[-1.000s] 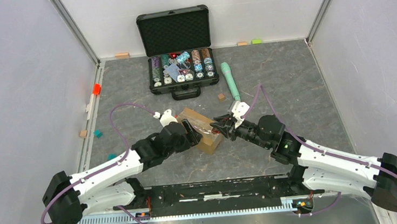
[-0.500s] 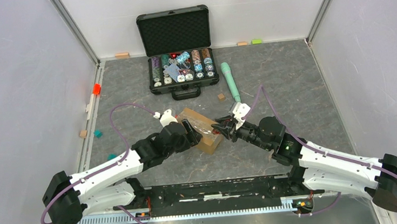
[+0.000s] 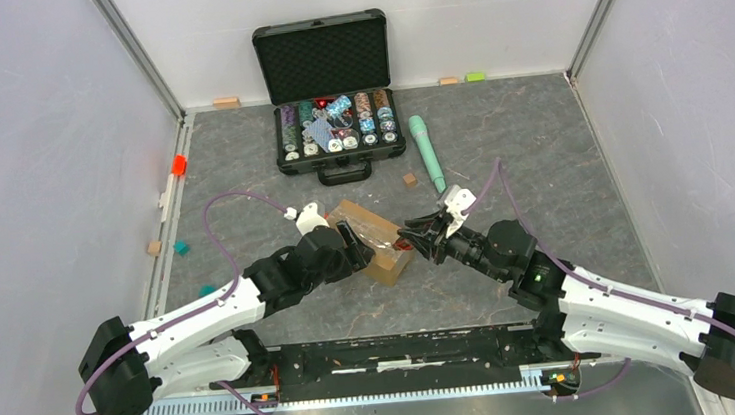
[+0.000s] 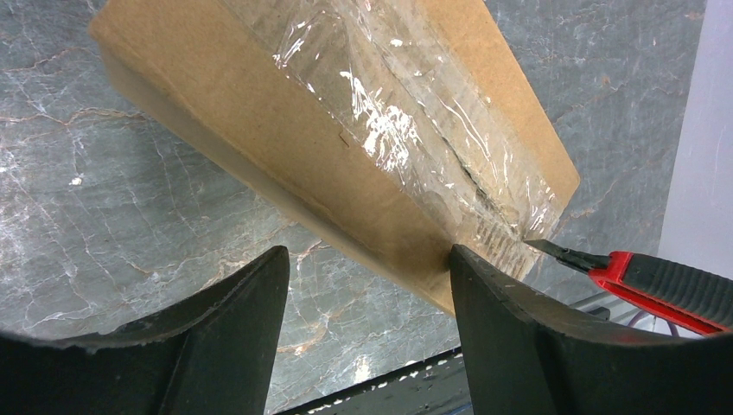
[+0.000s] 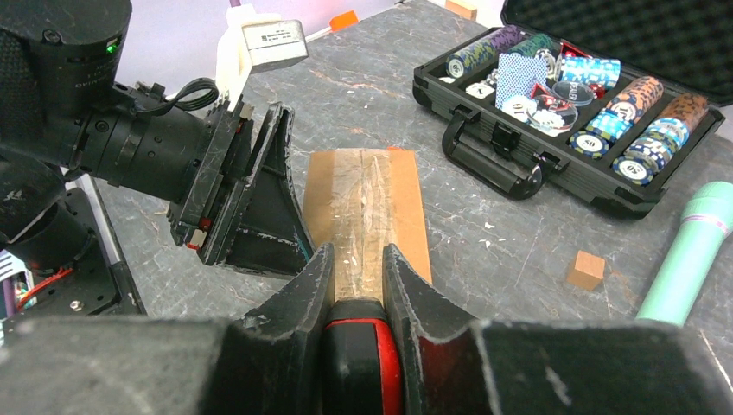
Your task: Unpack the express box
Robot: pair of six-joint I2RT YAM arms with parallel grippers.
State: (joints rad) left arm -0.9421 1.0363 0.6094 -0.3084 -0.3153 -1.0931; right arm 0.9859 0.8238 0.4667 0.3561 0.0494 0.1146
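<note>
The box (image 3: pixel 379 245) lies mid-frame on the bench (image 3: pixel 539 152). The left end effector (image 4: pixel 367 258) has its fingers apart, one against the box's side. The right end effector (image 5: pixel 357 258) clamps a knife (image 4: pixel 661 284), its blade at the box end.

This is looking like a robotics lab test cell rather than a home or shop. Plain white panels (image 3: pixel 27 147) are closing in three sides, with bare aluminium posts (image 3: pixel 134 52) running up the corners. A left arm (image 3: pixel 202 317) and a right arm (image 3: pixel 612 296) are sitting bolted to a black rail (image 3: pixel 396 351) at the near edge, and purple cables (image 3: pixel 218 205) are looping off them in the open. The counter (image 3: pixel 539 152), in grey stone pattern, is carrying a mismatched set of props: the express box (image 3: pixel 378 239), a utility knife (image 4: pixel 657 281), an open poker-chip case (image 3: pixel 326 61), a green microphone (image 3: pixel 426 149), a small wooden cube (image 3: pixel 408 179) and an orange block (image 3: pixel 179 165) lying by the wall.
</note>
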